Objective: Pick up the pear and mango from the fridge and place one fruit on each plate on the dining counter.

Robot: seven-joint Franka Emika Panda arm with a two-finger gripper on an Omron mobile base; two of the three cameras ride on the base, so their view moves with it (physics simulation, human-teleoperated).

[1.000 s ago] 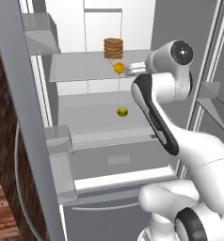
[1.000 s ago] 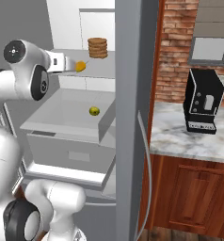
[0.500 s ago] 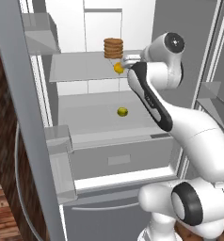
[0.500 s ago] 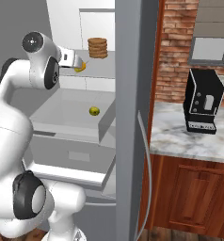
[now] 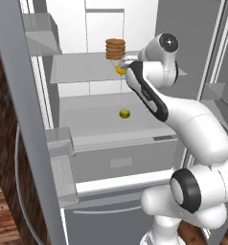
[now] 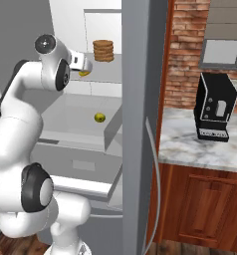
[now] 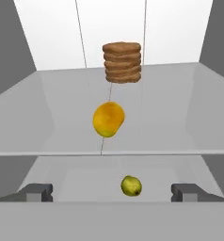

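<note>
White fridge walls and clear glass shelves surround my view, inside the tall grey metallic fridge. Nearest, at the bottom of the hand view, my gripper shows two small dark fingertips set wide apart, holding nothing.

Just above them in the lower middle of the hand view lies the small yellow-green pear, on the lower shelf; it sits mid-frame in the left base view. Beyond it, at the centre of the hand view, the small roundish orange-yellow mango rests on the upper glass shelf, just past its front edge. Farthest back, in the upper middle, stands a stack of brown ridged discs, near the mango but apart from it.

I judge the mango is my target, and several things could spoil it. A round fruit on smooth glass may roll back toward the stack if one fingertip touches first. Coming in low, my fingertips could strike the shelf's front edge. Reaching too deep could topple the discs. Closing off-centre on that curved skin might squirt it sideways.
</note>
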